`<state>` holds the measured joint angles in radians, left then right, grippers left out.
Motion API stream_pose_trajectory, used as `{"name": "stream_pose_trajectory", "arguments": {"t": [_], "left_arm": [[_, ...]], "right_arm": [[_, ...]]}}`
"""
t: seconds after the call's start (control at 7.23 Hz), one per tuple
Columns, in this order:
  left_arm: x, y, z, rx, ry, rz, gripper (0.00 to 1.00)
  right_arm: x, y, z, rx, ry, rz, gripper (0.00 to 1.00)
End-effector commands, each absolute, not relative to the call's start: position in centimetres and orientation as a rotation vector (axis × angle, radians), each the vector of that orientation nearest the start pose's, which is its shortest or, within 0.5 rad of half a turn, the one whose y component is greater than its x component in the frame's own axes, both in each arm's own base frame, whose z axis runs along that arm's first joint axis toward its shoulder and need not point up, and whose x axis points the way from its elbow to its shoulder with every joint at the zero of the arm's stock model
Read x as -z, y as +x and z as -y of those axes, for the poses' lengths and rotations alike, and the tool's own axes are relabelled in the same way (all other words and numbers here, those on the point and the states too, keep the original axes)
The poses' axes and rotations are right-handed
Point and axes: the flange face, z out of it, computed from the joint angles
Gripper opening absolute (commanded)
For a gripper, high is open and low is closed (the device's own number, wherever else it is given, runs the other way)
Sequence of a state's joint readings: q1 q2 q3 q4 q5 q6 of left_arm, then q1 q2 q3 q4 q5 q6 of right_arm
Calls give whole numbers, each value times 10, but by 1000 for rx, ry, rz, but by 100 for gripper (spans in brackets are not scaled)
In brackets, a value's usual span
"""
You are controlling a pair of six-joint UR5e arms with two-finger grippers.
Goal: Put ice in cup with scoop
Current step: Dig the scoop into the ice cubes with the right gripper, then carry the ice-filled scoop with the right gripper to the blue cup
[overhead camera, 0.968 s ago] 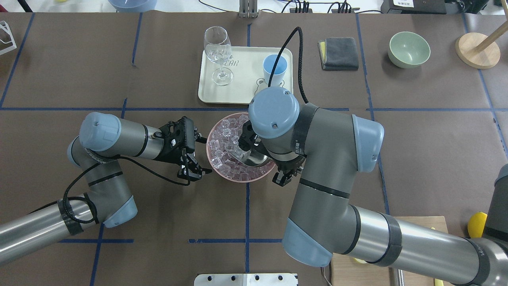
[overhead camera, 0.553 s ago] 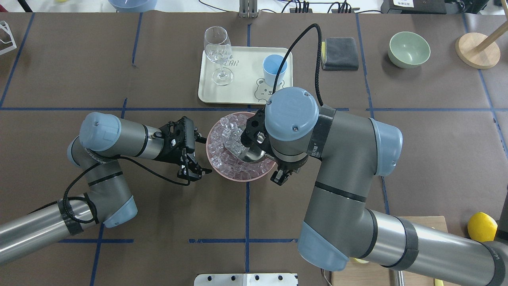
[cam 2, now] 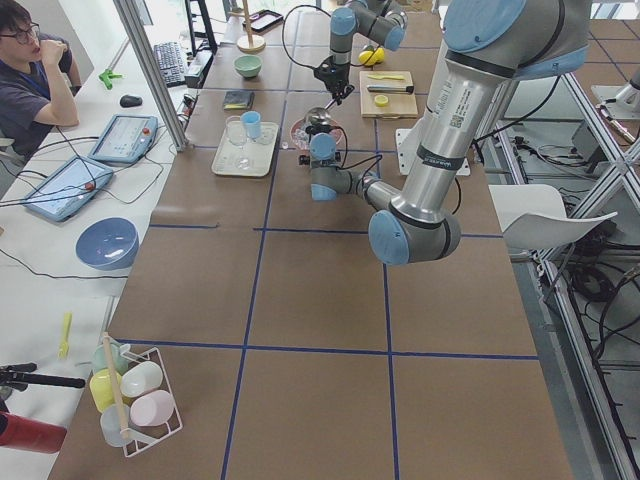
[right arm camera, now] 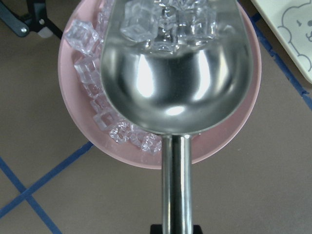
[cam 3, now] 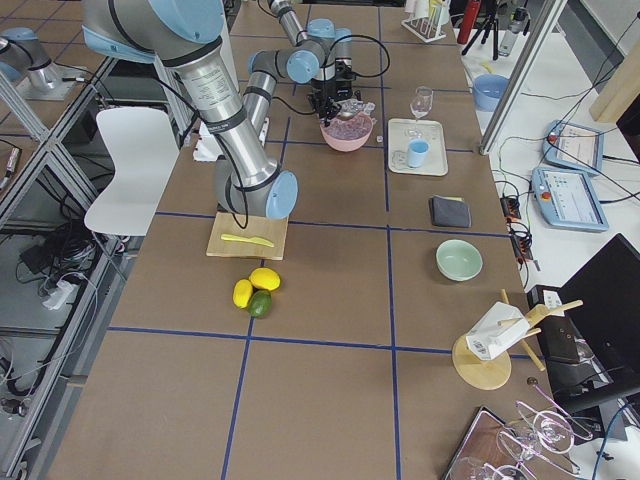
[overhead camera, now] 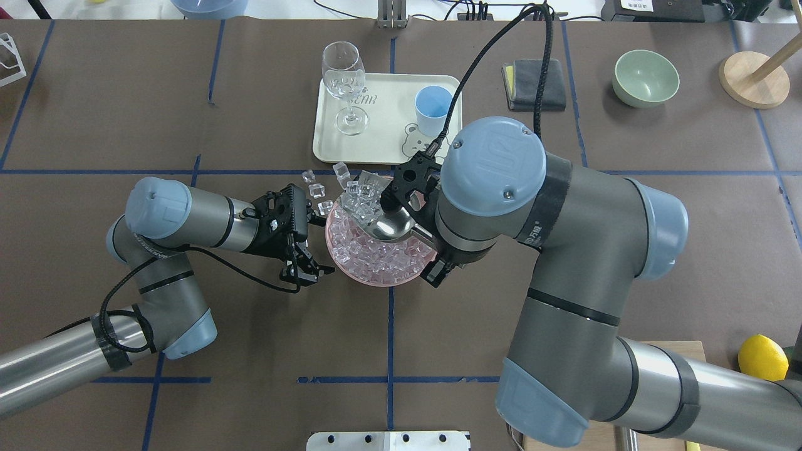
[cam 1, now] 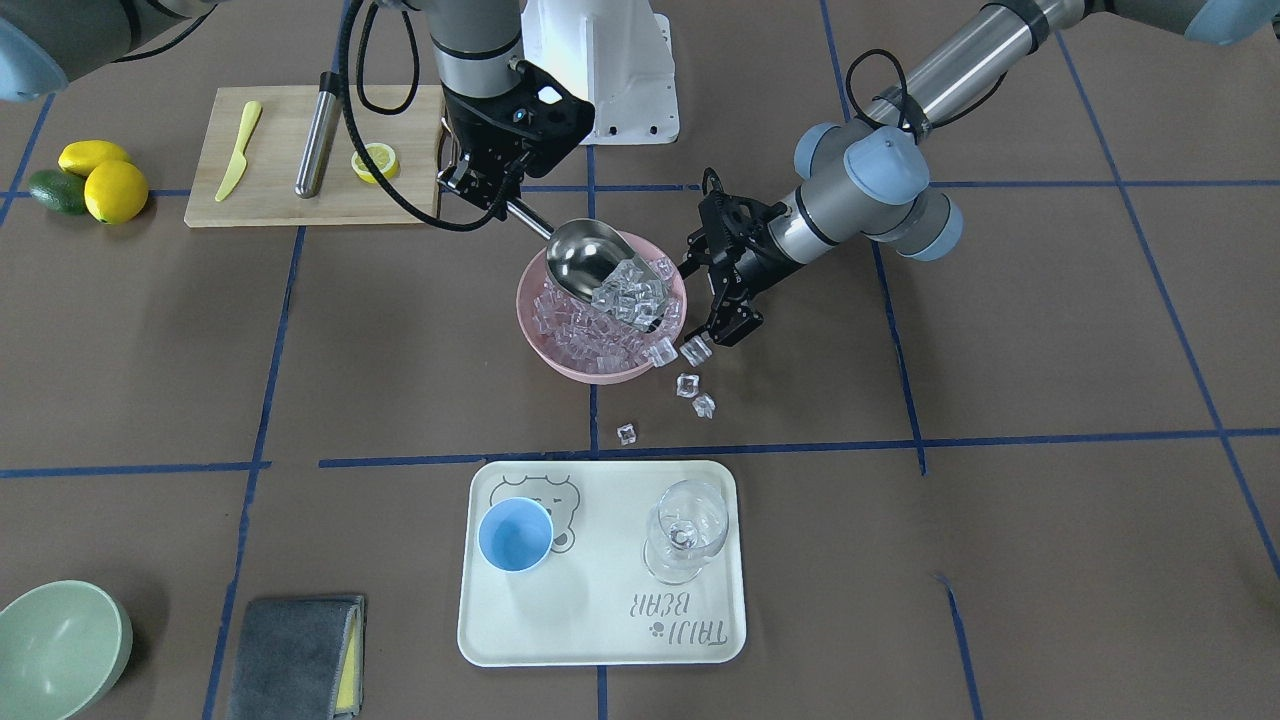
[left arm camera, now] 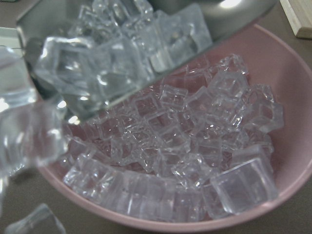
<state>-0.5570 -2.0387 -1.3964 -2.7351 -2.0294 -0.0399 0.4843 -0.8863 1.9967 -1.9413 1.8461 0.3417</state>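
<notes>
My right gripper (cam 1: 488, 188) is shut on the thin handle of the steel scoop (cam 1: 583, 256). It holds the scoop tilted over the pink bowl (cam 1: 560, 366), which is full of ice (cam 1: 590, 335). Ice cubes fill the scoop's front (overhead camera: 360, 194) and show in the right wrist view (right arm camera: 165, 22). Several cubes (cam 1: 694, 384) lie spilled on the table beside the bowl. My left gripper (overhead camera: 307, 270) is open and empty, just beside the bowl's rim. The light-blue cup (cam 1: 515, 534) stands empty on the cream tray (cam 1: 600, 620), also in the overhead view (overhead camera: 433, 108).
A clear stemmed glass (cam 1: 685, 530) stands on the tray beside the cup. A cutting board (cam 1: 275, 195) with a knife, a steel cylinder and a lemon slice lies near the robot. A green bowl (overhead camera: 646, 76), a grey cloth (overhead camera: 539, 84) and lemons (cam 1: 95, 175) lie towards the table's right side.
My right arm has lifted the scoop out of the bowl with ice in it and moved it towards the far left rim. Several cubes fell onto the table. My left arm has not moved.
</notes>
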Motion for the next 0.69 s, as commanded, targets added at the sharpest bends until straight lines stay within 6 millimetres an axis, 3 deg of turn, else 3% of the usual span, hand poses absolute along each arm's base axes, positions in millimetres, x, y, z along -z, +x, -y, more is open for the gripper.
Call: {"name": "stream_pose_trajectory", "arguments": {"t": [0.0,0.14,0.55], "left_arm": [[-340,519,428,-1112,1115,-1109,100],[-340,519,428,-1112,1115,-1109,100],[-340,519,428,-1112,1115,-1109,100]], "right_arm": [[-156,-452,365,734,459,826,0],[-165,-439,375,700,436,867,0],[-164,-408,403,460,287,938,0]]}}
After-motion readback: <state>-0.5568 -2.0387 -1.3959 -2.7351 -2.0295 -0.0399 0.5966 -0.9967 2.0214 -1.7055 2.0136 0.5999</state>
